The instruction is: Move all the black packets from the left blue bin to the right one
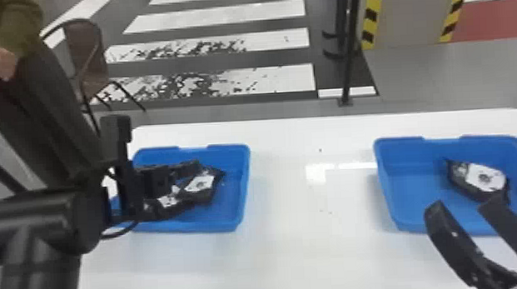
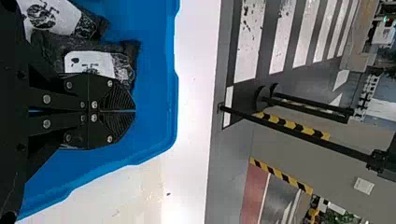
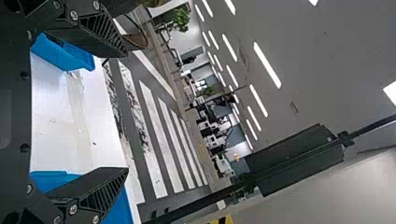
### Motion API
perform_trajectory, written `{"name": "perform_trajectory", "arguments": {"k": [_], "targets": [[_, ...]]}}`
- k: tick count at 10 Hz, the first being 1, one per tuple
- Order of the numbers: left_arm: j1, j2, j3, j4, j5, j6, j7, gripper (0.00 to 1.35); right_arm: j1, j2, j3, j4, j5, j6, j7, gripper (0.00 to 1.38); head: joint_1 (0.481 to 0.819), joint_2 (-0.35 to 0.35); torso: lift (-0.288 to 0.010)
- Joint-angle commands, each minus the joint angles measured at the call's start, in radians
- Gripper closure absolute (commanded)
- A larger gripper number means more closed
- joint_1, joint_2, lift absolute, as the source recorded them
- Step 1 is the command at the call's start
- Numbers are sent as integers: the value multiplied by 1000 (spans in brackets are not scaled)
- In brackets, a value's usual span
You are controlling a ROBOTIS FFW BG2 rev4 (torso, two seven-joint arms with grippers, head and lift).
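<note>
Head view: two black packets with white labels (image 1: 201,183) in the left blue plastic bin (image 1: 242,188), another packet (image 1: 485,178) in the right one (image 1: 386,190).
They look light and pliable, perhaps slick; pinching across the middle should grip best. The left gripper (image 2: 135,111) hovers above them, jaws together and empty; the right gripper (image 1: 462,205) waits at its bin's near side, jaws wide.

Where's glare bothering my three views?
Head view: bright reflections on the white table, just left of the right bin, clear of the packets. Left wrist view: no strong glare on the packets or the left end effector. Right wrist view: ceiling lights glare as white strips.
</note>
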Motion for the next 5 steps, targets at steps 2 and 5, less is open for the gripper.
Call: {"name": "perform_trajectory", "arguments": {"k": [2, 5], "targets": [[10, 0, -5, -11, 19, 94, 6, 1108, 0, -2, 4, 3, -8, 4, 0, 163, 695, 145, -140], [-64, 9, -51, -11, -37, 258, 48, 163, -3, -2, 12, 12, -22, 12, 0, 163, 695, 147, -140]]}}
